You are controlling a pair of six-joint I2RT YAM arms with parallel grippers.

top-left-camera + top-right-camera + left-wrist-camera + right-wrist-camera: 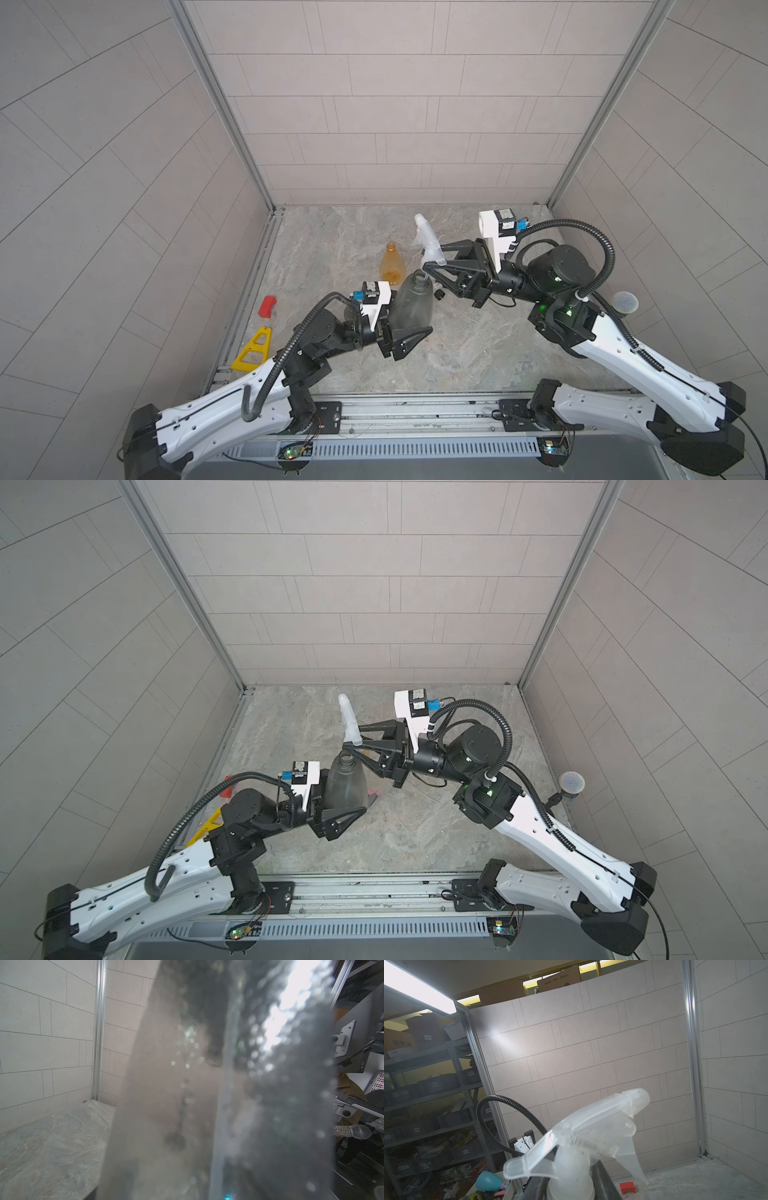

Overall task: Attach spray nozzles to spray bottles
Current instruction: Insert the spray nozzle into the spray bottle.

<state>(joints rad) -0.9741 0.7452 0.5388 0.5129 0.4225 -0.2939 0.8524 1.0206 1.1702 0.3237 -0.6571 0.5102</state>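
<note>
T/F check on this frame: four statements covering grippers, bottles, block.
1. The left gripper holds the grey bottle. True.
2. The right gripper holds a black nozzle. False: it holds the white nozzle.
3. The orange bottle has a nozzle on it. False: its neck is bare.
4. The red block lies apart from both grippers. True.

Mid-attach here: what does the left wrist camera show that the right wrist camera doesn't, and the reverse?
Left wrist only: the grey bottle, blurred and filling most of the frame, with a microphone beyond it. Right wrist only: the white nozzle close up, a red block on the table past it, and storage shelves outside the cell. Both: the marble table and the tiled wall.
</note>
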